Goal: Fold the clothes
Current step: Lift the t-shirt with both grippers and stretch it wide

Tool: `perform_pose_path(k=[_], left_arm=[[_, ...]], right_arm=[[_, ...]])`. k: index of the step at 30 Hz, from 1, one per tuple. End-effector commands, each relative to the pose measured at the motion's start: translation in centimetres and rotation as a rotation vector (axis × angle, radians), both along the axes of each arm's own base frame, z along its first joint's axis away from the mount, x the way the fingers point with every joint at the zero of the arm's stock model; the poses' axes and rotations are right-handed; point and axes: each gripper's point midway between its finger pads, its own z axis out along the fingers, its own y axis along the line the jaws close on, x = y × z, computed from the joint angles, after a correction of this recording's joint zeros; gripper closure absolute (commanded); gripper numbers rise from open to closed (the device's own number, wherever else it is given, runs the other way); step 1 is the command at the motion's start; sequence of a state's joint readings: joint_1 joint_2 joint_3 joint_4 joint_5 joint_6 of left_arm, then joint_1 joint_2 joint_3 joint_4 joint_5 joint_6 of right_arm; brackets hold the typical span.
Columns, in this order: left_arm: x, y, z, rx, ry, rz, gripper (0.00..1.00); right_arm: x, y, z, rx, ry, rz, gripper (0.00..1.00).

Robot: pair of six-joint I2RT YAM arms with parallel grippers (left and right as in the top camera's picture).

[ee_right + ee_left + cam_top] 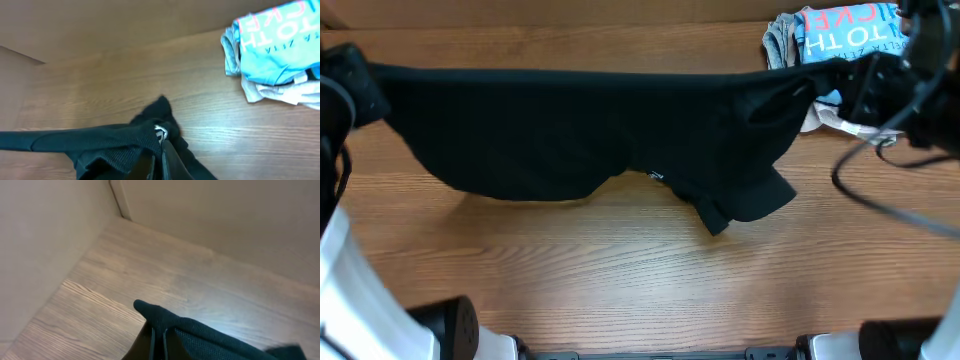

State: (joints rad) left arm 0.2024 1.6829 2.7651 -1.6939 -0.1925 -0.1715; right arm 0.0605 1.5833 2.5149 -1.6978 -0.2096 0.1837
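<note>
A black garment point(590, 125) hangs stretched wide across the table between my two grippers, its lower edge hanging in the air above the wood. My left gripper point(360, 80) at the far left is shut on one end of it; in the left wrist view the fingers point(159, 337) pinch black mesh cloth point(210, 340). My right gripper point(850, 75) at the right is shut on the other end; in the right wrist view the fingers point(159, 150) clamp bunched black fabric point(100, 142) with a white tag showing.
A stack of folded clothes, blue shirt with pink lettering on top point(830, 30), lies at the back right, also in the right wrist view point(280, 45). Black cables point(880, 190) loop off the right arm. A wall borders the table's back and left point(45, 240).
</note>
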Motion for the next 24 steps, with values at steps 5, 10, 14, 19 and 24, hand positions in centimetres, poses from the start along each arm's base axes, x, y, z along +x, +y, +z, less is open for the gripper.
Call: perform_pose_path(k=[5, 10, 14, 19, 24], left_arm=[[-2.1, 2.2, 1.7, 0.093, -0.032, 0.124, 0.96], [2.5, 3.5, -0.5, 0.095, 0.029, 0.135, 0.96], [7.4, 5.8, -1.5, 0.143, 0.017, 0.196, 0.96], [12.7, 7.3, -0.7, 0.175, -0.106, 0.222, 0.96], [14.7, 7.3, 1.0, 0.171, -0.214, 0.204, 0.96]], right_arm=[[-1.1, -1.0, 2.6, -0.037, -0.116, -0.014, 0.96], [3.6, 0.4, 1.2, -0.059, -0.105, 0.034, 0.96], [8.8, 1.6, 0.2, -0.077, -0.140, 0.064, 0.96], [14.2, 1.3, 2.7, -0.093, -0.319, 0.011, 0.96], [15.4, 0.5, 7.0, -0.142, -0.506, -0.028, 0.96]])
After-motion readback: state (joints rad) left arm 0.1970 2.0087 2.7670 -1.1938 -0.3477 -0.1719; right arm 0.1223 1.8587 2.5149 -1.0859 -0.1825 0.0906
